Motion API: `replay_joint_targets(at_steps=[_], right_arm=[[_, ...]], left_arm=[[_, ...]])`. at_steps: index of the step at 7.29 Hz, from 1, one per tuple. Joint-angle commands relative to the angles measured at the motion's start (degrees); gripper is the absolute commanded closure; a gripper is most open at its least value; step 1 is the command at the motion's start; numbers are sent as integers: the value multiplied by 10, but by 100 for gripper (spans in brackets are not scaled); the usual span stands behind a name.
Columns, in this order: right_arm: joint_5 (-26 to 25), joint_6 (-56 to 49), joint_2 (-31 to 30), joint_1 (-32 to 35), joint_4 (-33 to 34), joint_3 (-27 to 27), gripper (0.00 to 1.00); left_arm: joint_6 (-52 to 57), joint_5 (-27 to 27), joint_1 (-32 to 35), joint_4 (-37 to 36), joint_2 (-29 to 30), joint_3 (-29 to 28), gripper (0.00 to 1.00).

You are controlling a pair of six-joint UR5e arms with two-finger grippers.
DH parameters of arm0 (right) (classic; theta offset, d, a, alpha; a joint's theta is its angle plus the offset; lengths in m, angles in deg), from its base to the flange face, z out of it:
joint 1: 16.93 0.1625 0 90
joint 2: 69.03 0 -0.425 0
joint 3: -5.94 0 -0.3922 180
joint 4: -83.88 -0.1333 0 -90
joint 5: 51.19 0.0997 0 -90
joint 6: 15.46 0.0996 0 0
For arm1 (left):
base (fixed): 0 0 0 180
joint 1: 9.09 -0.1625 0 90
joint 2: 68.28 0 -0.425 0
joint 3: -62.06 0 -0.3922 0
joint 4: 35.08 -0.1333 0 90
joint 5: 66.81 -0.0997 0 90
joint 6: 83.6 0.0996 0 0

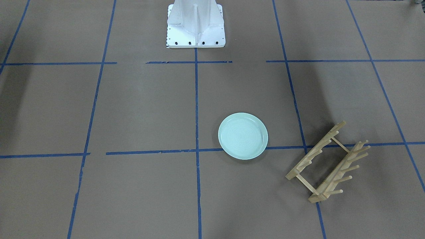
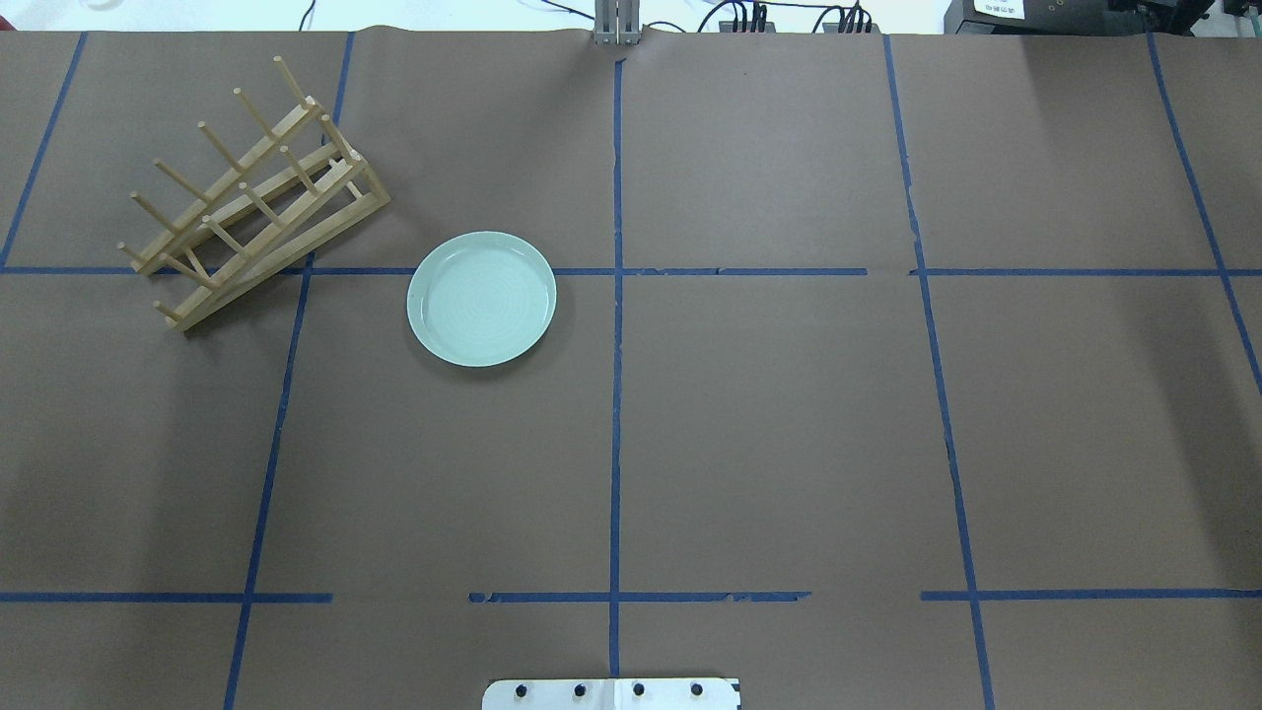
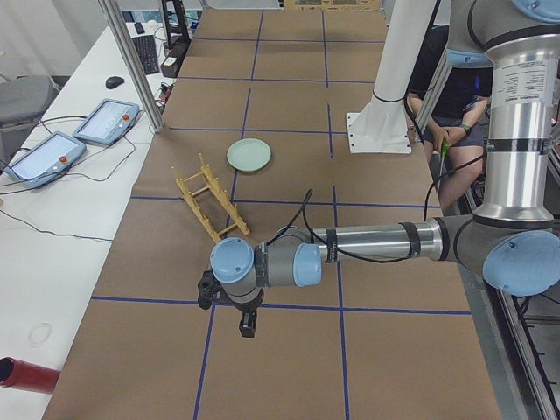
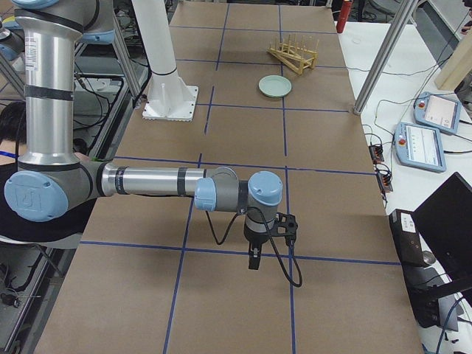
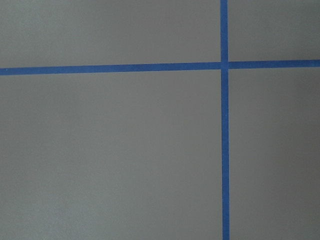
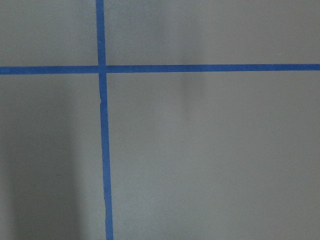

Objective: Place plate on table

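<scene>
Plate [image 2: 482, 299] lies flat on tabletop [image 2: 789, 444], on the robot's left of the centre tape line [image 2: 616, 394] and across a cross line. Rack [image 2: 251, 197] stands on the tabletop to the plate's left and a little farther from the base [image 2: 611, 694]; near the plate, not touching it. Base sits at the tabletop's near edge, on the centre line, well apart from both. Left hand [image 3: 248, 328] hangs over the tabletop's left end, out beyond the rack and well apart from it. Right hand [image 4: 254, 262] hangs over the opposite end, far from plate and rack.
</scene>
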Motion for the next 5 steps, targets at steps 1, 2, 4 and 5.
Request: replay_joint_targets(at_steps=[1, 2, 4, 5], right_arm=[[0, 0, 0, 0, 0, 0, 0], [0, 0, 0, 0, 0, 0, 0], [0, 0, 0, 0, 0, 0, 0], [0, 0, 0, 0, 0, 0, 0]], left_arm=[[-2, 33, 0, -31, -1, 31, 0], [-2, 34, 0, -49, 1, 43, 0], [-4, 28, -1, -48, 5, 47, 0], [-4, 25, -1, -48, 6, 47, 0]])
